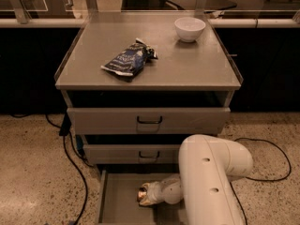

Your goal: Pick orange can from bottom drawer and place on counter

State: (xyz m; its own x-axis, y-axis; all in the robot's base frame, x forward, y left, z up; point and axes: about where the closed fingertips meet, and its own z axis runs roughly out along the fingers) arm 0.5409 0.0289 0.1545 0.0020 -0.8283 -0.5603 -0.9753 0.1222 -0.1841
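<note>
The orange can (pixel 143 194) is a small shiny orange-gold can inside the open bottom drawer (pixel 117 200), near its middle. My gripper (pixel 151 194) reaches down into the drawer at the end of the white arm (pixel 206 182) and sits right against the can. The gripper hides the can's right side. The counter (pixel 187 64) is the flat grey top of the cabinet, above and behind.
A dark blue foil snack bag (pixel 127 58) lies on the counter's left half. A white bowl (pixel 190 28) stands at its back right. The two upper drawers (pixel 149 121) are shut. Black cables (pixel 70 163) run along the speckled floor on both sides.
</note>
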